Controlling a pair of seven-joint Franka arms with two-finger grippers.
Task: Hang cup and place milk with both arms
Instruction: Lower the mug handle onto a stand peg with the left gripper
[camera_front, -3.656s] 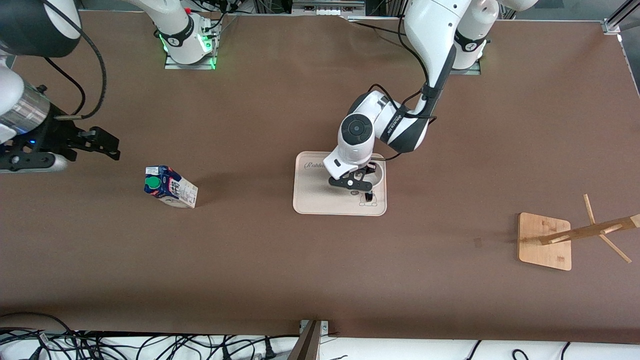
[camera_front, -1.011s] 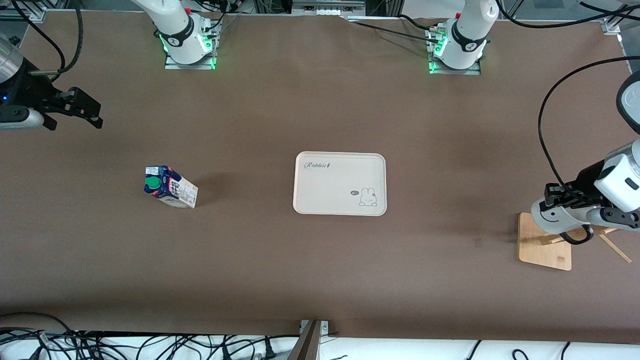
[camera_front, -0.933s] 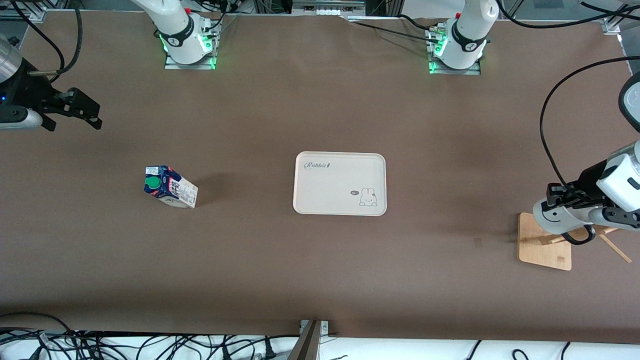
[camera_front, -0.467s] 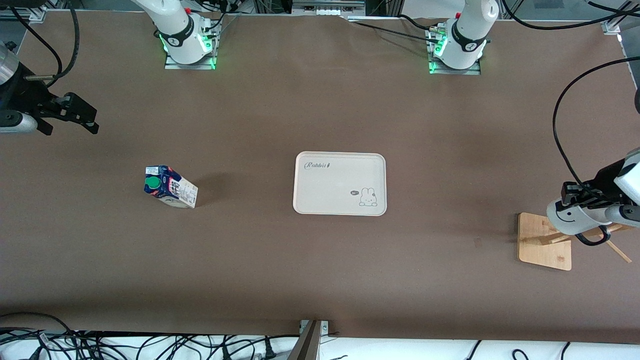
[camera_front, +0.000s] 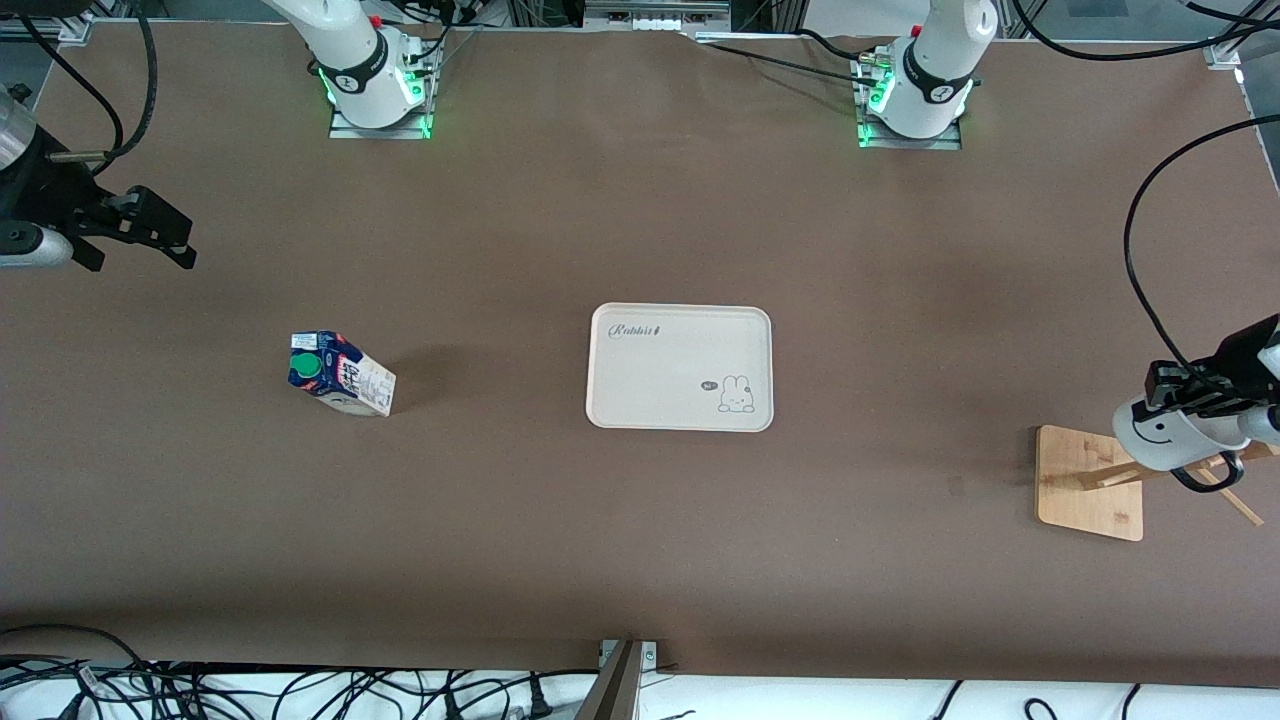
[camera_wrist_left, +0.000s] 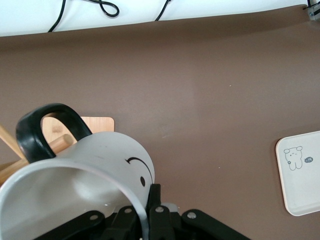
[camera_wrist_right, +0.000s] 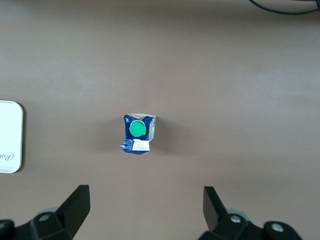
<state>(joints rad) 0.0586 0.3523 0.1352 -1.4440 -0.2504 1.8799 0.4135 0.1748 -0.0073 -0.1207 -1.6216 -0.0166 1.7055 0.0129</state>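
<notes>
Clamped on the rim of the white ceramic cup with the black loop handle and black smiley face (camera_front: 1160, 439), my left gripper (camera_front: 1185, 392) holds it tipped on its side in the air over the pale wooden peg rack with a square base (camera_front: 1088, 482), at about three o'clock on the brown table (camera_front: 560, 520), toward the left arm's end. In the left wrist view one finger (camera_wrist_left: 152, 200) sits outside the cup's (camera_wrist_left: 95, 180) wall and the other inside, with the handle up against a slanted wooden peg (camera_wrist_left: 59, 144) of the rack; I cannot tell whether the peg passes through the loop.

My right gripper (camera_front: 165, 232) hangs in the air, jaws spread wide and holding nothing, at about ten o'clock over the table's right-arm end. Seen from its wrist camera, the small gable-top milk carton with a dark blue top and round green cap (camera_wrist_right: 137, 133) stands upright on the table between the two spread fingers (camera_wrist_right: 75, 205). In the front view the milk (camera_front: 340, 374) sits at about nine o'clock, well apart from the cream rectangular tray with a rabbit drawing (camera_front: 660, 370) at the table's centre, which carries nothing.
</notes>
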